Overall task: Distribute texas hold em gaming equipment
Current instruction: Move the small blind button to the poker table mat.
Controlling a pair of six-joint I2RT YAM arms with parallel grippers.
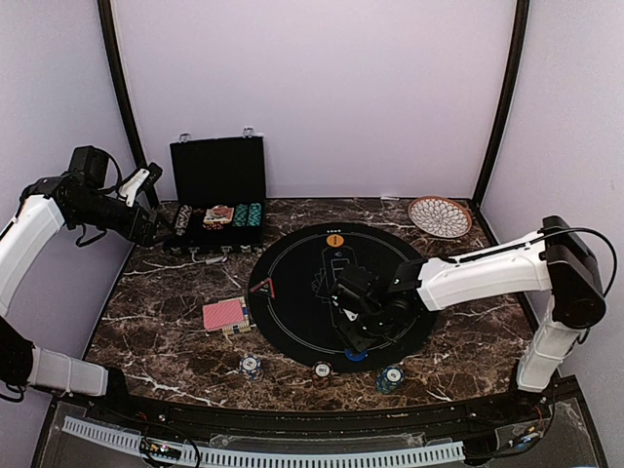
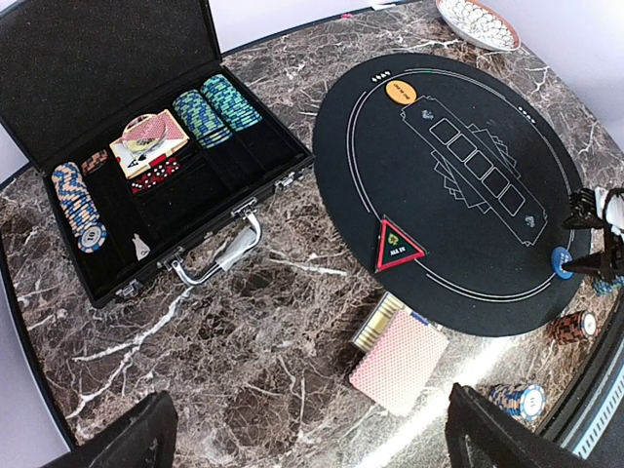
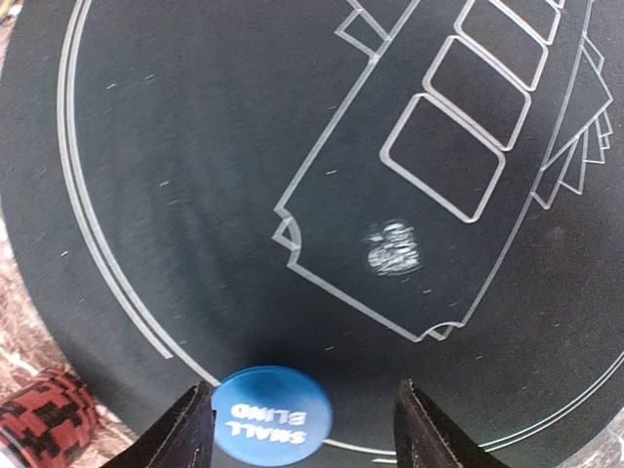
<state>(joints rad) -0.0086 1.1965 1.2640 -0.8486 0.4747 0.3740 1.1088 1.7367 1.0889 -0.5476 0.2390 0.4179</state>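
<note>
"So, which step is the right tool (image 3: 304, 424) on?"

"The small-blind step, by the look of it. Its jaws stand apart astride the blue disc (image 3: 272, 414), which lies flat on the near rim of the black mat (image 3: 244, 146). Nothing is held."

"And the left tool (image 2: 307, 414)?"

"Wide and empty, raised at the far left beside the black case (image 1: 216, 171). The orange disc (image 1: 335, 239) sits at the mat's far edge. The pink-backed deck (image 1: 225, 314) lies on the surface (image 1: 166, 283) left of the mat, and chip stacks (image 1: 251, 366) stand along the near edge."

"What does the next move call for?"

"If the disc counts as placed, a straight lift clear of it, without nudging it off the line. After that, probably the deck: thin cards on marble want a low, careful pinch at an edge."
</note>
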